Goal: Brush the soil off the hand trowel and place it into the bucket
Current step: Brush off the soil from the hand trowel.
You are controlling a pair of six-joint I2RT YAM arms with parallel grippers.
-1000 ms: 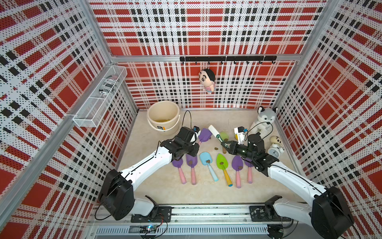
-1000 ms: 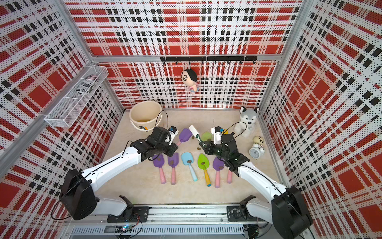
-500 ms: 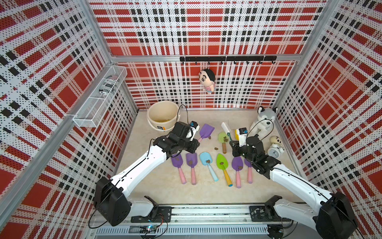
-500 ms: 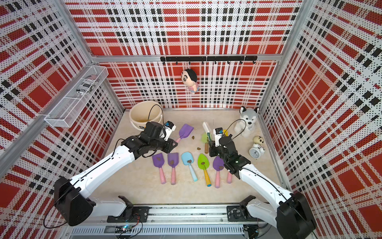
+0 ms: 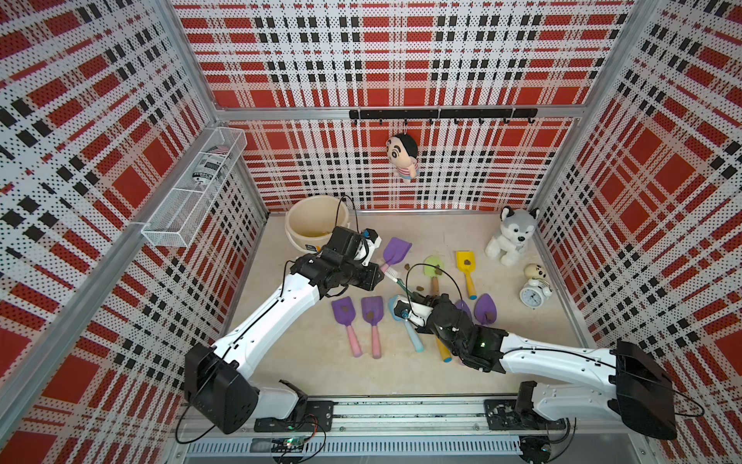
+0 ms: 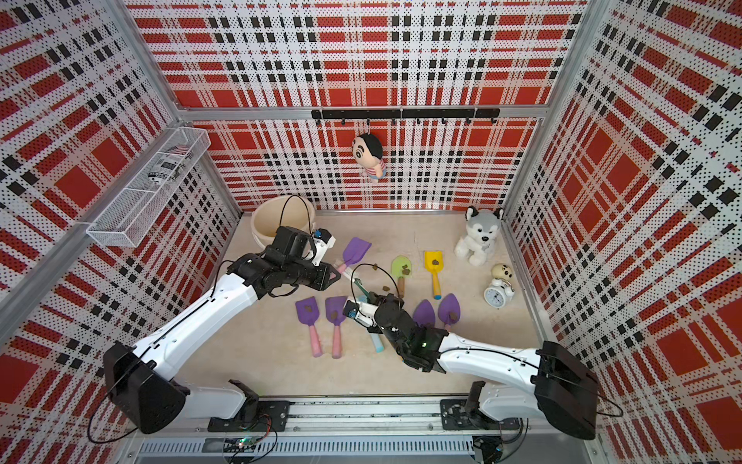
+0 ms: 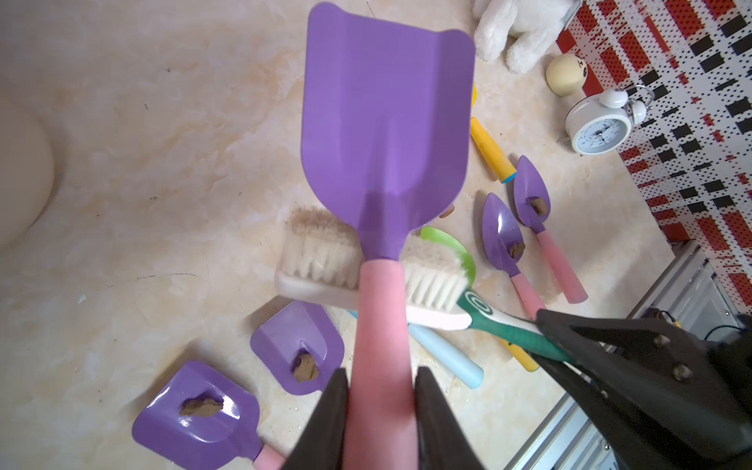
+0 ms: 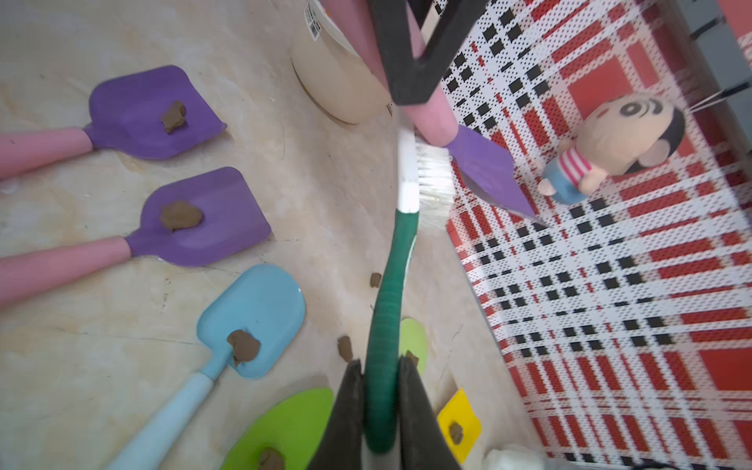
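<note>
My left gripper (image 7: 382,378) is shut on the pink handle of a purple hand trowel (image 7: 386,122), held above the table just right of the cream bucket (image 5: 299,237). Its blade shows no soil in the left wrist view. My right gripper (image 8: 380,366) is shut on the green handle of a white-bristled brush (image 8: 403,244). The bristles (image 7: 317,252) lie against the trowel's neck from underneath. Both top views show this trowel (image 6: 355,250) and the two grippers (image 5: 379,268) (image 5: 413,297) close together. Loose soil (image 8: 345,348) lies on the table.
Several other trowels lie on the table with soil lumps: two purple square ones (image 5: 343,311), a blue one (image 8: 252,317), green (image 5: 433,267), yellow (image 5: 465,263) and purple pointed ones (image 5: 486,309). A husky plush (image 5: 512,235) and a clock (image 5: 533,296) stand at the right. A wire basket (image 5: 192,193) hangs on the left wall.
My right arm has moved left and toward the front, swinging the brush head over to the trowel's neck. The left arm has shifted the trowel slightly toward the bucket.
</note>
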